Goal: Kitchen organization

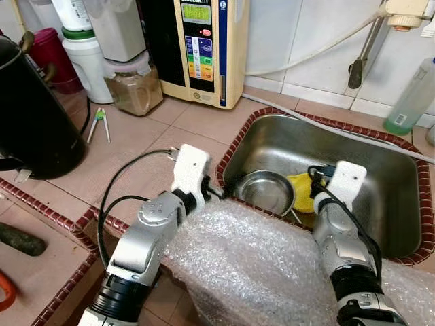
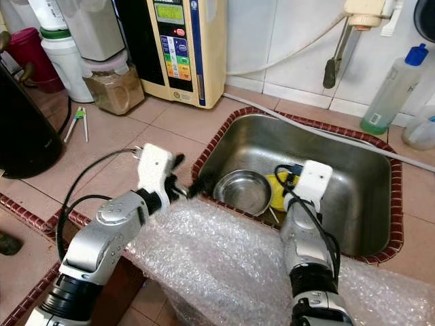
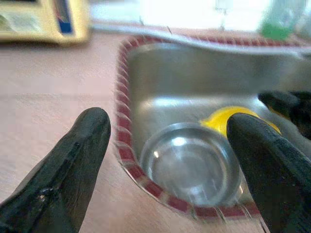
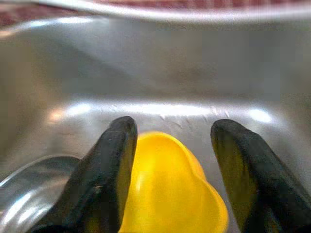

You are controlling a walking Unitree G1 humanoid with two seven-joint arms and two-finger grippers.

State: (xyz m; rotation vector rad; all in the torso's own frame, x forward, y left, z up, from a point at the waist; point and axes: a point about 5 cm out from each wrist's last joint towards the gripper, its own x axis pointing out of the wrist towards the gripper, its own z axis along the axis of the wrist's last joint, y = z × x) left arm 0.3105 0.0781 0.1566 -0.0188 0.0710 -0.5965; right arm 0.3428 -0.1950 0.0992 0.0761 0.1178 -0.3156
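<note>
A steel sink [image 1: 380, 204] is set into the tiled counter. In it lies a round steel bowl [image 1: 265, 191], and a yellow plastic piece [image 1: 300, 193] rests against the bowl's right side. My left gripper [image 2: 194, 178] hovers open over the sink's left rim, pointing at the bowl [image 3: 189, 162]. My right gripper [image 4: 172, 127] is inside the sink, open. Its two fingers [image 4: 109, 165] straddle the yellow piece [image 4: 167, 189] without closing on it. From the left wrist, the yellow piece [image 3: 228, 119] peeks out behind the bowl.
Bubble wrap [image 1: 258, 265] covers the counter's front edge below both arms. A black pot [image 1: 30, 115] stands at the left. A jar of brown powder [image 1: 134, 85] and a cream water machine [image 1: 204, 47] line the back wall. A green bottle [image 1: 413, 98] stands at the right.
</note>
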